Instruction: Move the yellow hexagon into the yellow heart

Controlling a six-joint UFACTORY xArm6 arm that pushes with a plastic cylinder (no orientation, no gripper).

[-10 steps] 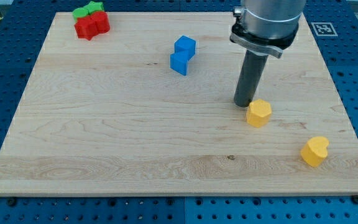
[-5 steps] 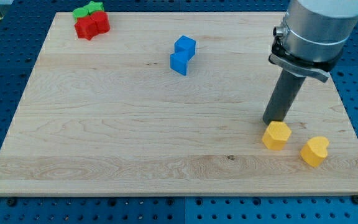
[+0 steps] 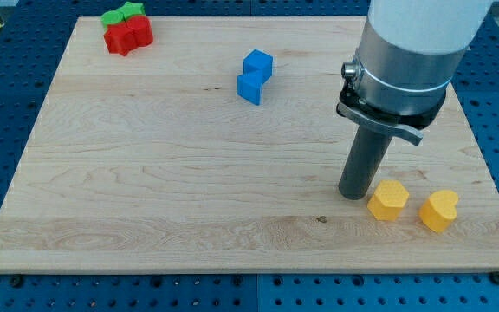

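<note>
The yellow hexagon (image 3: 387,200) has been pushed nearer the yellow heart (image 3: 439,210); a small gap remains. My tip (image 3: 353,196) is now placed at its left; no hand is fitted.

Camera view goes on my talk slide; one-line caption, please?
My tip sits left of the yellow hexagon, a small gap short of the yellow heart.

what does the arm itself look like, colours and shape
A wide, pale grey cylinder body, then a darker metal collar with a flat flange and a small bolt at the side. Below it hangs a straight, dark grey round rod, ending at my tip. No cables or markings show.
</note>
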